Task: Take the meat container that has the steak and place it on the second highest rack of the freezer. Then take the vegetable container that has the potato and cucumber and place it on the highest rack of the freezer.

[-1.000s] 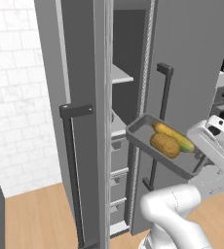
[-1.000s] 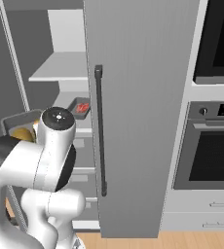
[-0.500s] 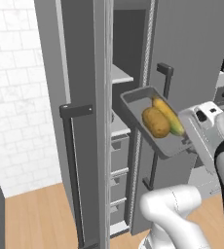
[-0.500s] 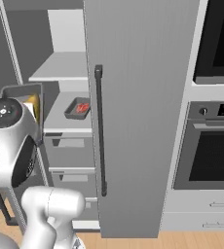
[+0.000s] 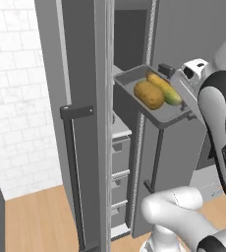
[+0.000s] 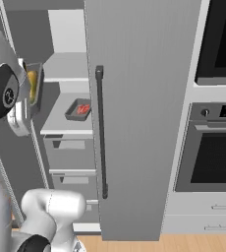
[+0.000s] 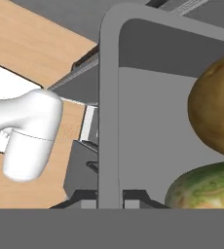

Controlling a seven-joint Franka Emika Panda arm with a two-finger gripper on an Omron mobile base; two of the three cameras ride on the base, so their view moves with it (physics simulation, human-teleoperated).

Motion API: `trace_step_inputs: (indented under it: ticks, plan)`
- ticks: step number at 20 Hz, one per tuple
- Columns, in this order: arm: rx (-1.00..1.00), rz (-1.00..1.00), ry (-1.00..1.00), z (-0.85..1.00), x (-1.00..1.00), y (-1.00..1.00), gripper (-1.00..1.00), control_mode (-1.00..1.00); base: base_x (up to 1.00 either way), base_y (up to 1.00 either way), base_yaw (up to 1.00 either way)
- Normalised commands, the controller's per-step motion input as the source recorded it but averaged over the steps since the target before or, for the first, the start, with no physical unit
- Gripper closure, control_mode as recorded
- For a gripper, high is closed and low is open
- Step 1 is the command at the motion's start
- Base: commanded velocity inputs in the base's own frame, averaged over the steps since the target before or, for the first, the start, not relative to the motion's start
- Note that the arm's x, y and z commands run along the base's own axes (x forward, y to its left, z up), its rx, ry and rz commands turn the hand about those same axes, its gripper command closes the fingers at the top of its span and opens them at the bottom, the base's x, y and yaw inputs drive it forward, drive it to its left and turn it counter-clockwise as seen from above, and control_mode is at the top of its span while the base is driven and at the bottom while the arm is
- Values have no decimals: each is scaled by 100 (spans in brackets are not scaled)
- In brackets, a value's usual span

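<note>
The vegetable container (image 5: 156,106) is a shallow grey rectangular tray with rounded corners and a low raised rim. In the left base view it hangs in the air at the open front of the freezer (image 5: 85,74), tilted so that its far end is higher than the end toward the arm. Inside it lie the potato (image 5: 149,94), a rounded brown-yellow lump, and the cucumber (image 5: 166,91), a slimmer yellow-green piece just beside the potato on the arm's side; the two look to be touching. In the hand view the potato (image 7: 216,109) fills the right edge with a mottled brown skin, the cucumber (image 7: 206,187) sits below it with green and pale streaks, and the container's rim (image 7: 109,97) runs up the middle of the picture.

In the right base view the container (image 6: 35,83) shows edge-on beside the freezer's open compartment, level with the highest rack (image 6: 68,69). On the shelf below that one sits the meat container (image 6: 78,109), a small grey tray with the red steak (image 6: 83,109) in it.

The arm rises from the base, bends at a white elbow low in the left base view, and reaches up so that the wrist sits at the container's near end. The gripper (image 7: 109,198) is closed on the container's rim, one dark finger tip on each side of the wall.
</note>
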Motion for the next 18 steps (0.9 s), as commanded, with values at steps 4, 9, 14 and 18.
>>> trace_step_inputs:
  ticks: [4,9,14,18]
  plan:
    - [20,-14,-2,5,56,0,100,-100,0,0,0]
    - [29,-13,-10,-19,58,6,100,-100,0,0,0]
    - [9,-5,-23,-18,24,46,100,-100,0,0,0]
    - [0,-3,-12,-8,19,48,100,-100,0,0,0]
